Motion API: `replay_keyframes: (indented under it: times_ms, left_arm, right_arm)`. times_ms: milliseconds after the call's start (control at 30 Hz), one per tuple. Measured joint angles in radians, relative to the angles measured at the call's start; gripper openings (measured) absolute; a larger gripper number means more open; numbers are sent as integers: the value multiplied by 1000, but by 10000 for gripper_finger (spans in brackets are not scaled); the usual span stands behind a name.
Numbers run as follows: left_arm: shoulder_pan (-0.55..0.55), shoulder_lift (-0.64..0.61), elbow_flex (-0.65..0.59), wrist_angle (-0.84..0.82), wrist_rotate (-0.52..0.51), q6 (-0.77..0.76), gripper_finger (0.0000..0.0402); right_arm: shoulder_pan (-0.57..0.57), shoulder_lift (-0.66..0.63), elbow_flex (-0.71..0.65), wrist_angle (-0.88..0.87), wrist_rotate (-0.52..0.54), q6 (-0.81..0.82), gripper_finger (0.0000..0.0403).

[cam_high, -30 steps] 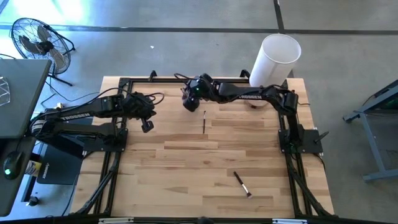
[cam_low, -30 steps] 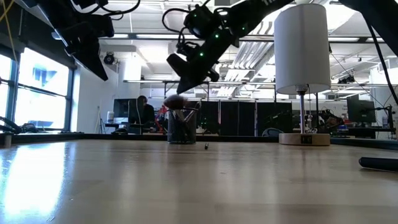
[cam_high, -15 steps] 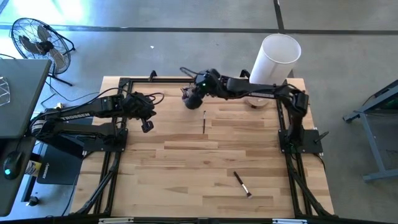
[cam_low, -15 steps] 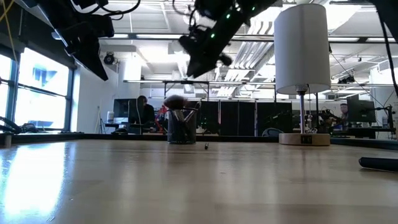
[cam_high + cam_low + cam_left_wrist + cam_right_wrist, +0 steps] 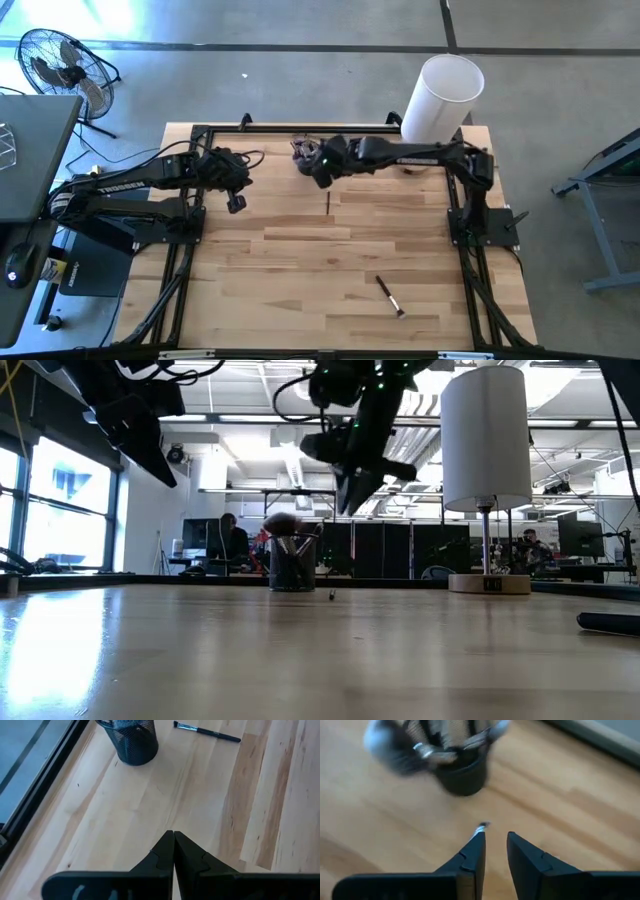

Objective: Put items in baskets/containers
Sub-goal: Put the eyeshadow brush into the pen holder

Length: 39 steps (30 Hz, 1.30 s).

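The black wire-mesh cup [image 5: 302,151] stands upright near the table's far edge with several brushes in it, their heads sticking out of the top [image 5: 285,523]. One thin dark brush [image 5: 328,196] lies flat on the table just in front of the cup. Another brush [image 5: 390,297] lies near the front right. My right gripper [image 5: 322,172] hovers above the table just right of the cup, open, with nothing between its fingers [image 5: 494,845]. My left gripper [image 5: 237,203] hangs shut over the table's left side, with the cup [image 5: 131,742] ahead of it.
A tall white cylinder [image 5: 441,96] on a round wooden base [image 5: 488,582] stands at the far right corner. A black frame [image 5: 190,180] runs along the table's sides. The middle and near parts of the wooden top are bare apart from the two brushes.
My right gripper has drawn away from above the cup toward the table's right and slightly toward the near edge, staying at about the same height, and its wrist has rolled. The cup and the brushes on the table have kept still.
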State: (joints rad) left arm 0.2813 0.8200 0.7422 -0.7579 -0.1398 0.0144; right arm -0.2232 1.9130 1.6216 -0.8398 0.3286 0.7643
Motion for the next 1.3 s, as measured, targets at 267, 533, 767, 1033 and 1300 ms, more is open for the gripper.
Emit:
replay_keyframes:
  times_ms: [267,533,767,1033,1300]
  left_arm:
    - [0,0,0,-5,0,11,0]
    - [0,0,0,-33,2,11,0]
    - [0,0,0,-34,2,11,0]
    - [0,0,0,-38,26,10,0]
    - [0,0,0,-38,26,8,0]
  right_arm:
    - [15,112,0,55,-54,85,101]
    - [0,201,1,77,-43,155,161]
    - [-12,273,1,153,48,156,153]
    - [-45,318,5,119,-46,178,99]
    - [-40,297,3,40,-118,17,15]
